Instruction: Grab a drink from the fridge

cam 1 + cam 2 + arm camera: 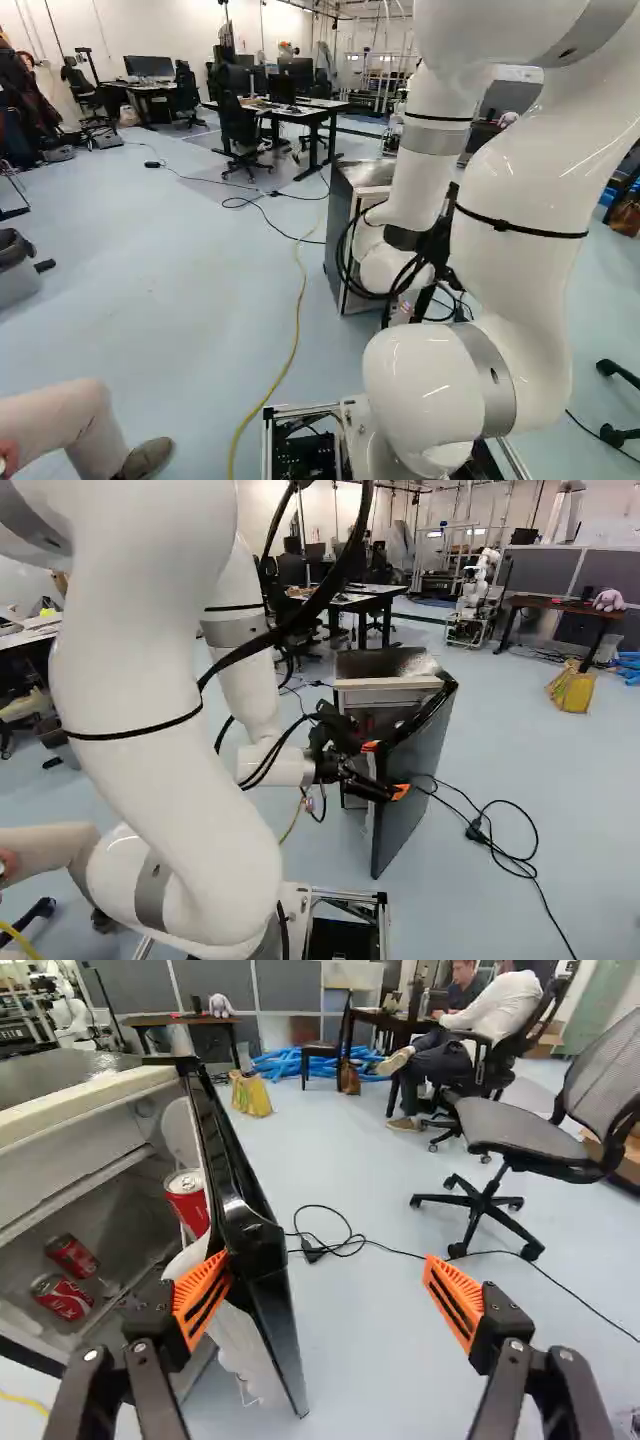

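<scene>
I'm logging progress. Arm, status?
Gripper open, one pad at fridge door's edge. Door open. Red cans inside, none gripped. Cable on floor beyond door.

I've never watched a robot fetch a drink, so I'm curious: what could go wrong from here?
The gripper is open, with one finger at the edge of the fridge door. It grips nothing, so a sideways nudge might swing the door unintentionally. That jolt could also shake loose the red can inside the door.
</scene>
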{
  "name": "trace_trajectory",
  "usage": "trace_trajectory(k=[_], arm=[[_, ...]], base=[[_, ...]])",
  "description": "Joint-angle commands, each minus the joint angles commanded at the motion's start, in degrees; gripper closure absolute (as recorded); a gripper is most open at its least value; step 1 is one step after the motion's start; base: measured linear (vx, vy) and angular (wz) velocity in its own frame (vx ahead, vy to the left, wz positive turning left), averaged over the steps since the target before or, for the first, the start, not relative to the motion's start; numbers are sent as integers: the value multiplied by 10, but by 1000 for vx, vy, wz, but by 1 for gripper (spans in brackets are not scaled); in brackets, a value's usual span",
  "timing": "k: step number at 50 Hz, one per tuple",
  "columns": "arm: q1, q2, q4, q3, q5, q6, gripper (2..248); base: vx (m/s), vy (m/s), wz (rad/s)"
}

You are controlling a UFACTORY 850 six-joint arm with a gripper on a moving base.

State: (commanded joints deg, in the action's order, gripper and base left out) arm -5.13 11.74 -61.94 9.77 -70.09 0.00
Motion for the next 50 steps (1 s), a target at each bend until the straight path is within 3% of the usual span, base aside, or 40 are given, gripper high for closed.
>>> trace_trajectory(k=[18, 50], arm=[[-2, -16, 0, -21, 0, 0, 3], [40, -21, 0, -28, -17, 0, 3]], base=[[0, 0, 0], [0, 0, 0]])
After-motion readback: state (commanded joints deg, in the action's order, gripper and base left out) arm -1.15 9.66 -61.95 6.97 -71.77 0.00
